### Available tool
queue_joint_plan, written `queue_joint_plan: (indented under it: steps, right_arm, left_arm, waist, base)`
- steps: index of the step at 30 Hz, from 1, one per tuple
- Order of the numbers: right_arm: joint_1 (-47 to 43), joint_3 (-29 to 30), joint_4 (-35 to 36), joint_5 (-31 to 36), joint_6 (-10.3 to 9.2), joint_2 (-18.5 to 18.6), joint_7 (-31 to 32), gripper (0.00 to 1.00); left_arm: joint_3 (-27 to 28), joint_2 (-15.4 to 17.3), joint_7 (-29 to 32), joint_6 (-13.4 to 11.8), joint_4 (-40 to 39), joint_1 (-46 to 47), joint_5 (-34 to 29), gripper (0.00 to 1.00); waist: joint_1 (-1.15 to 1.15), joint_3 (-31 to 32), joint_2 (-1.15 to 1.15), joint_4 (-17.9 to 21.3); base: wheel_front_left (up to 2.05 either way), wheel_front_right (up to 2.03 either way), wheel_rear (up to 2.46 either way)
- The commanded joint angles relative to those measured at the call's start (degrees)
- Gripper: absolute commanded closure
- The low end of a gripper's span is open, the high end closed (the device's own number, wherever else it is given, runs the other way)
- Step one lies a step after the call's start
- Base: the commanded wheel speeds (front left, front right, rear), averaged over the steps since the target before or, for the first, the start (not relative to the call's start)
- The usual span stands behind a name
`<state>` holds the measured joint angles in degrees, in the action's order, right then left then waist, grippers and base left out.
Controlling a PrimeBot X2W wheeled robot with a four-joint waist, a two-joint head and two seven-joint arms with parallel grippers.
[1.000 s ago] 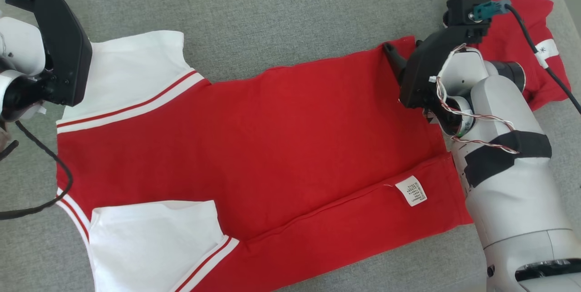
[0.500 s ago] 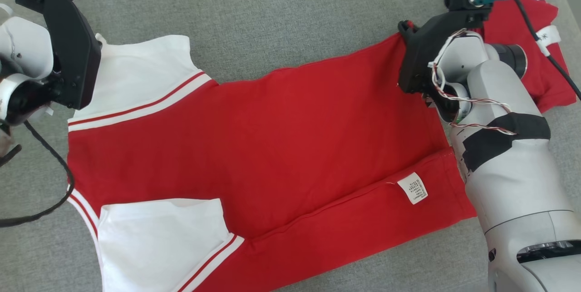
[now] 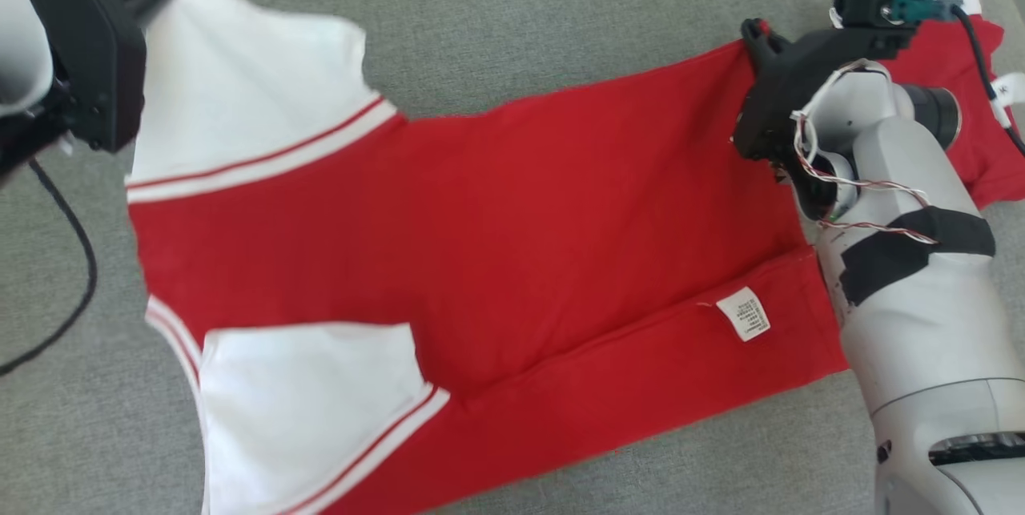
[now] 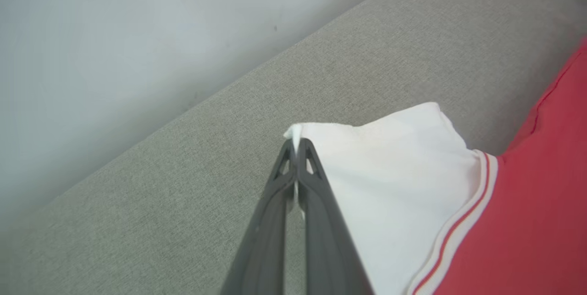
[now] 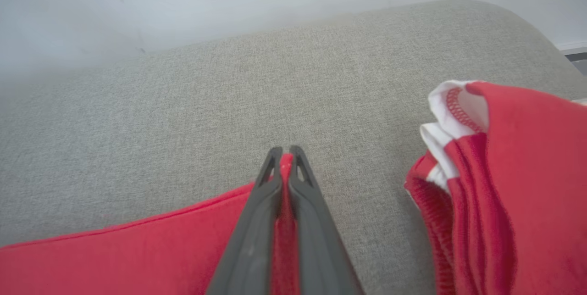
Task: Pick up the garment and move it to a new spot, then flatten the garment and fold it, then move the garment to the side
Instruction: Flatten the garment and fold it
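Garment point(image 3: 512, 203) is lying spread across the grey cushion point(image 3: 520, 10), its near strip with the label point(image 3: 745, 313) already folded over at the lower frame. Farther up, the right claw point(image 5: 285, 155), gaping a second ago, is now pinching the red hem corner, while the left claw point(image 4: 297, 146), clamped on the white sleeve point(image 3: 240, 90), is lifting it at upper left. With both far corners held, the next fold looks ready to start.
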<state>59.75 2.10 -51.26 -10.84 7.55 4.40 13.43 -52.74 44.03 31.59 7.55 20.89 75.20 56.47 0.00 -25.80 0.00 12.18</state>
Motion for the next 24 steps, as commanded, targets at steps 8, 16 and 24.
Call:
queue_joint_plan:
  steps: [8, 16, 24]
  right_arm:
    - [-3.5, -3.1, 3.3, -3.4, -0.16, 4.0, -5.0, 1.0]
    - [-12.3, -9.6, 10.7, -7.8, -0.16, 9.4, -11.3, 1.0]
    - [-22.3, -14.4, 18.6, -15.4, -0.16, 14.6, -16.1, 1.0]
  left_arm:
    - [-1.0, 1.9, -6.1, -0.1, -0.6, 1.1, 2.6, 1.0]
    - [-2.9, 6.9, -14.1, -0.1, -8.9, -5.7, 6.3, 1.0]
    - [-3.0, 13.2, -20.8, -2.8, -20.3, -16.5, 9.5, 1.0]
  waist:
    - [0.0, 0.7, 0.0, -1.8]
    - [0.0, 2.4, 0.0, -3.8]
    - [0.0, 4.0, 0.0, -4.9]
  base:
    - [0.0, 0.0, 0.0]
    - [0.0, 0.0, 0.0]
    - [0.0, 0.0, 0.0]
